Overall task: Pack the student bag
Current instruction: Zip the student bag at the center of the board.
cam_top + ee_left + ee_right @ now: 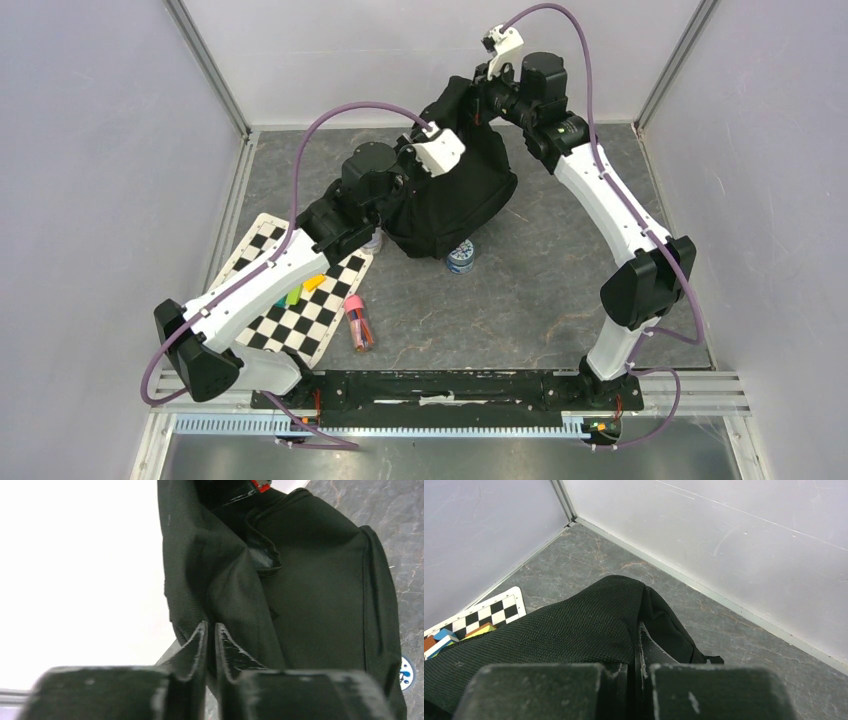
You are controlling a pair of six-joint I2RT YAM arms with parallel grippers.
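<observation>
The student bag [455,205], a large black backpack, hangs between both grippers above the middle of the table. My left gripper [425,165] is shut on a fold of fabric at the bag's left edge. In the left wrist view the jaws [211,630] pinch the black cloth, with the bag's body [310,590] hanging beyond. My right gripper [478,95] is shut on the bag's far upper edge. In the right wrist view the jaws [639,645] clamp the woven fabric [574,625]. The bag's opening and grey lining show in the left wrist view.
A blue-and-white round item [460,257] sits under the bag's near edge and shows in the left wrist view [406,672]. A checkerboard mat [265,300] at the left holds coloured pieces [298,292]. A pink and orange pen pack [360,325] lies beside it. Walls enclose the table.
</observation>
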